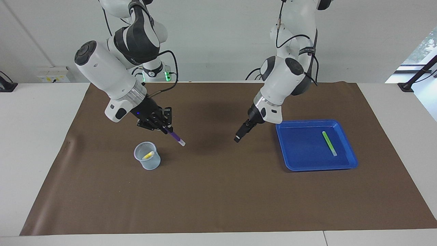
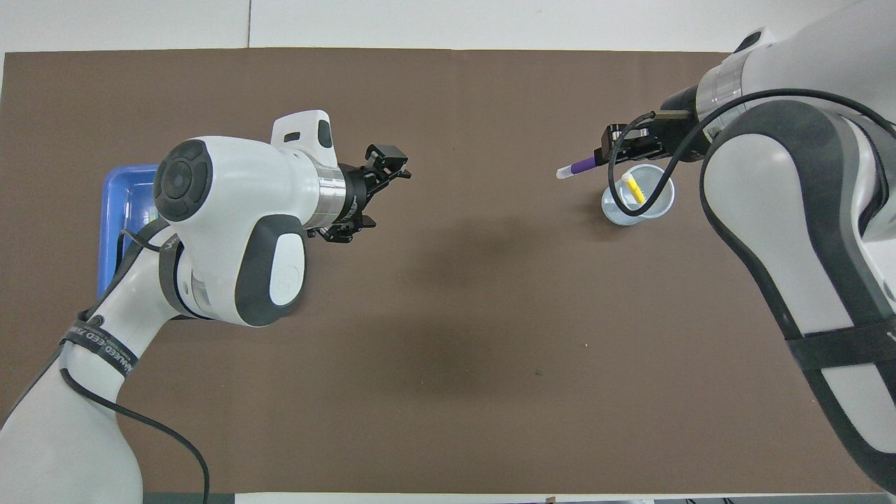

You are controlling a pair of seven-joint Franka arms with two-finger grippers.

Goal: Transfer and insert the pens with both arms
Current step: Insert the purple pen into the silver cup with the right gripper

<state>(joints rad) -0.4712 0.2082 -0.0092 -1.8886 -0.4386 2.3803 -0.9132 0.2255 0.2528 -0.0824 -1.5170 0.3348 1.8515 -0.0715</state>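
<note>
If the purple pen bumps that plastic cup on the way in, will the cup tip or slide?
Probably slides or tips easily: the cup looks thin, clear and light, holding only the yellow pen. That pen leans against one side, which may bias it slightly. The brown mat might add some grip.

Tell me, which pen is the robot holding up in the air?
The purple pen. The right gripper holds it above the mat beside the cup. The yellow pen sits in the cup, and the green pen lies in the tray.

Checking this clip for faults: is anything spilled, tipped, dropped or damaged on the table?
Nothing stands out. The cup stands upright holding the yellow pen, the green pen lies in the blue tray, and the right gripper grips the purple pen.
</note>
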